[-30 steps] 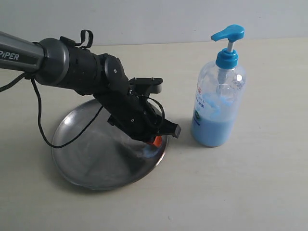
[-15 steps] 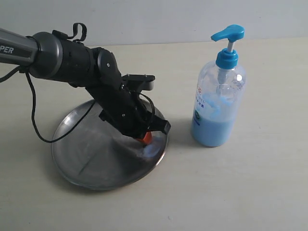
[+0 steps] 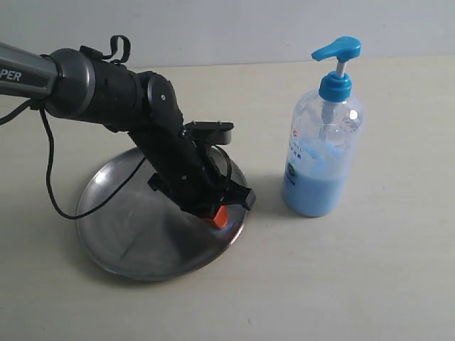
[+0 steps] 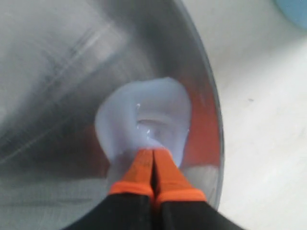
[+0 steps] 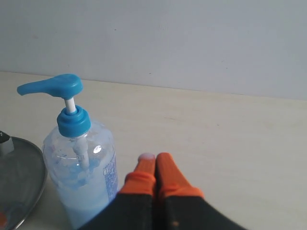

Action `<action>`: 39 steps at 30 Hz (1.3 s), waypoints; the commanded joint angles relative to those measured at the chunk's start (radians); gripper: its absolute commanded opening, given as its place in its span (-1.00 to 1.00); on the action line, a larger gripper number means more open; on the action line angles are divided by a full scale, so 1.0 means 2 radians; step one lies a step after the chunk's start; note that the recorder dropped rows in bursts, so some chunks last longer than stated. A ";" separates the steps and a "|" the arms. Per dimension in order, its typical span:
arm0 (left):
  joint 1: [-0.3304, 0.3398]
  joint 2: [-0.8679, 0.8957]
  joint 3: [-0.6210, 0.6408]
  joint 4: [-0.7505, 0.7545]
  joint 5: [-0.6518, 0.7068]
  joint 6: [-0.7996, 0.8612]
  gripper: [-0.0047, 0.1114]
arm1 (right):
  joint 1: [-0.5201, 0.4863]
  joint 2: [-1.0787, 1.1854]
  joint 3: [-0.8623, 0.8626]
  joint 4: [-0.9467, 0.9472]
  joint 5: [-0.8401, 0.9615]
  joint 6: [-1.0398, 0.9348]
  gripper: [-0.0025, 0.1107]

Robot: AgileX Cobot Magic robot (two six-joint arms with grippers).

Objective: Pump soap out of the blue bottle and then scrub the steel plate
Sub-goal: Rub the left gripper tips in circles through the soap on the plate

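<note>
The left gripper (image 3: 220,214), clenched on nothing, dips its tips into the soap (image 4: 144,120) near the 4 o'clock rim of the steel plate (image 3: 117,234). We note that within the last second it has slid inward and back rimward, so scrubbing appears to be under way. The blue bottle (image 3: 323,156) stands apart at 3 o'clock, unmoved; the right gripper (image 5: 154,159), likewise clenched and empty, hangs near it.

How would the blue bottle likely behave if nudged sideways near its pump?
The blue bottle is tall and narrow, so a push at the pump head could tip it. The soap fills only its lower part, probably keeping it bottom-heavy. Its clear plastic walls may flex when squeezed.
</note>
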 commanded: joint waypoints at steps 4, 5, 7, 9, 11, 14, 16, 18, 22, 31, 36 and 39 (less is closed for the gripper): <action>-0.016 -0.003 0.003 -0.006 -0.094 0.004 -0.92 | -0.002 -0.002 0.002 0.003 -0.005 -0.003 -0.96; -0.015 0.001 0.003 -0.005 -0.105 -0.007 -0.92 | -0.002 -0.002 0.002 0.003 -0.006 -0.003 -0.96; -0.012 0.009 0.003 -0.001 -0.113 -0.009 -0.92 | -0.002 -0.002 0.002 0.003 -0.006 -0.003 -0.96; -0.008 0.014 0.003 0.002 -0.108 -0.009 -0.92 | -0.002 -0.002 0.002 0.006 -0.010 -0.004 -0.96; -0.004 0.014 0.003 0.009 -0.102 -0.009 -0.92 | -0.002 -0.002 0.002 0.006 -0.010 -0.004 -0.96; 0.002 0.012 0.003 0.020 -0.084 -0.019 -0.92 | -0.002 -0.002 0.002 0.006 -0.010 -0.006 -0.96; 0.006 0.012 0.003 0.029 -0.070 -0.022 -0.92 | -0.002 -0.002 0.002 0.006 -0.009 -0.006 -0.96; 0.007 0.011 0.003 0.039 -0.050 -0.022 -0.92 | -0.002 -0.002 0.002 0.006 -0.009 -0.006 -0.96; 0.006 0.005 0.003 0.050 -0.021 -0.022 -0.92 | -0.002 -0.002 0.002 0.006 -0.009 -0.006 -0.96; 0.006 -0.016 0.003 0.050 0.023 -0.020 -0.92 | -0.002 -0.002 0.002 0.006 -0.006 -0.006 -0.96; 0.005 -0.020 0.003 0.021 0.019 -0.010 -0.92 | -0.002 -0.002 0.002 0.006 -0.006 -0.006 -0.96; 0.005 -0.020 0.003 -0.013 0.014 0.015 -0.92 | -0.002 -0.002 0.002 0.006 -0.006 -0.006 -0.96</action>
